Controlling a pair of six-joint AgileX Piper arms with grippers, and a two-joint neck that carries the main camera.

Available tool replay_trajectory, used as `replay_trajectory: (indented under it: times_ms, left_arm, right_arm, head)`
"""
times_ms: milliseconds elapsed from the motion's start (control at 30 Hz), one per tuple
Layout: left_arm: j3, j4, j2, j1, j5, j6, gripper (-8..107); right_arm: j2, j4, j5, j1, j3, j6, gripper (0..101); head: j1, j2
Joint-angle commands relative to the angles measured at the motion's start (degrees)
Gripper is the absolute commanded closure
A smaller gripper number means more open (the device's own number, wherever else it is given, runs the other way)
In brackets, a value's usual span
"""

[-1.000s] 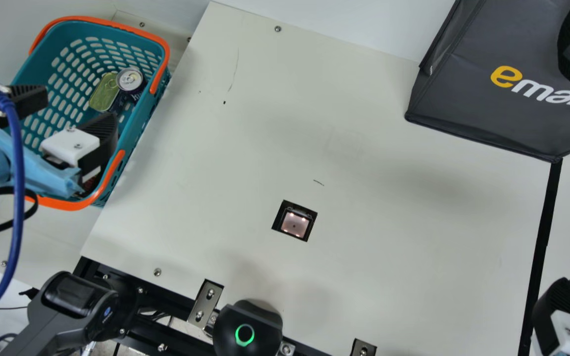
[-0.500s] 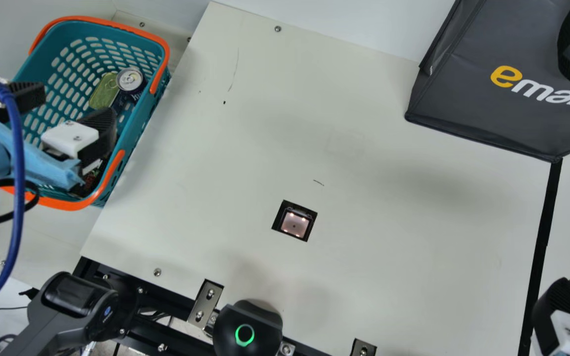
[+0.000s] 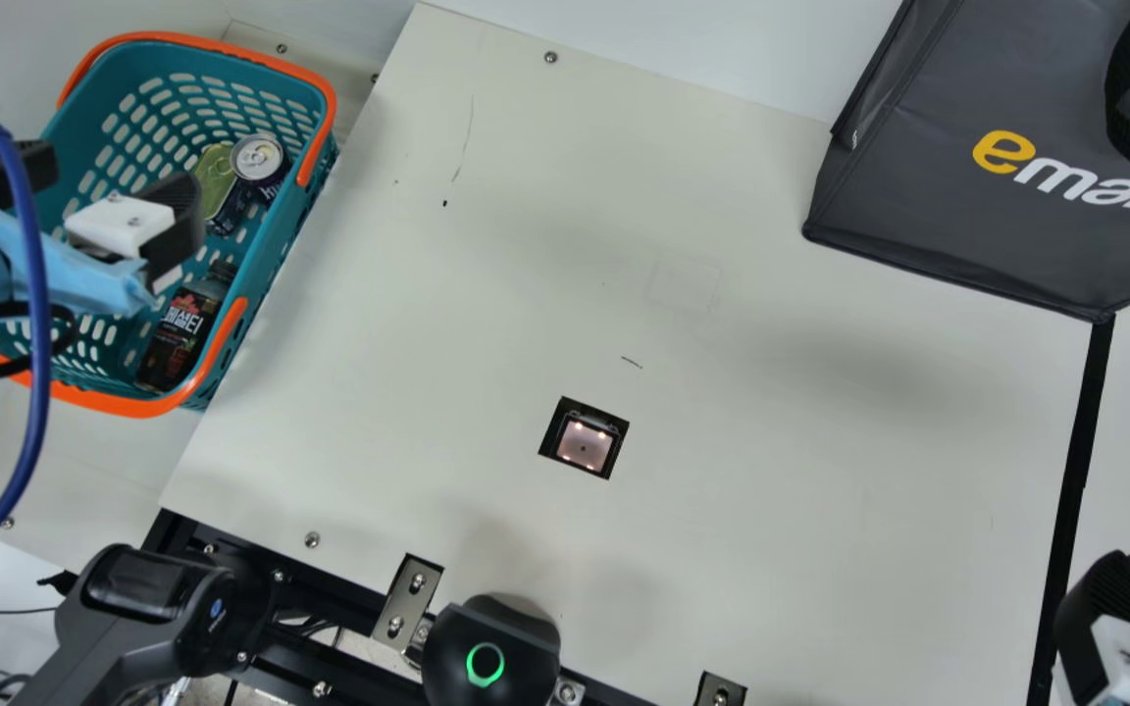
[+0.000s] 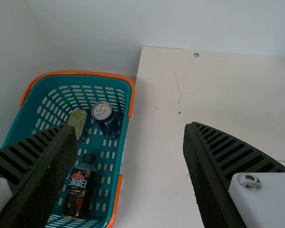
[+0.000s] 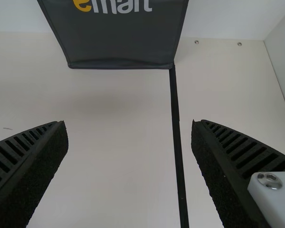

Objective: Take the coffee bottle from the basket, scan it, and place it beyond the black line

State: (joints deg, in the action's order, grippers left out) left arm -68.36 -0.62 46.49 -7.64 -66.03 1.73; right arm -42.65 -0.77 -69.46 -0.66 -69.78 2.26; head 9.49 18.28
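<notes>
In the main view, the left gripper (image 3: 119,175) hung over the basket (image 3: 236,343) at ten o'clock, its fingers parted. The coffee bottle (image 3: 180,328) lay inside that basket, toward its six o'clock, and a can (image 3: 258,159) and a green-topped tin (image 3: 216,176) sat toward its one o'clock. The scanner (image 3: 585,446) was set in the table (image 3: 771,422) near the centre, the grey bag (image 3: 928,186) stood at two, and the black line (image 3: 1075,480) ran from three toward five. The right gripper (image 3: 1119,598) was at four.

In the left wrist view, the fingers stood wide apart; the bottle lay along the basket, cap toward the can and tin.

In the right wrist view, those fingers were spread too, above the table and the line.
</notes>
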Motion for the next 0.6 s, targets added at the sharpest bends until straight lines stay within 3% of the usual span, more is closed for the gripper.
replay_trajectory:
  times_ms: [0, 567]
  left_arm:
    - [0.1, -0.1, 0.3, -1.9, 0.4, 0.3, 9]
    - [2.4, -3.0, 3.3, -16.1, 6.5, 5.6, 9]
  right_arm:
    - [0.0, 0.0, 0.0, 0.0, 0.0, 0.0, 10]
    - [0.0, 0.0, 0.1, 0.0, 0.0, 0.0, 10]
  head:
    - [-1.6, 0.1]
    - [-1.6, 0.1]
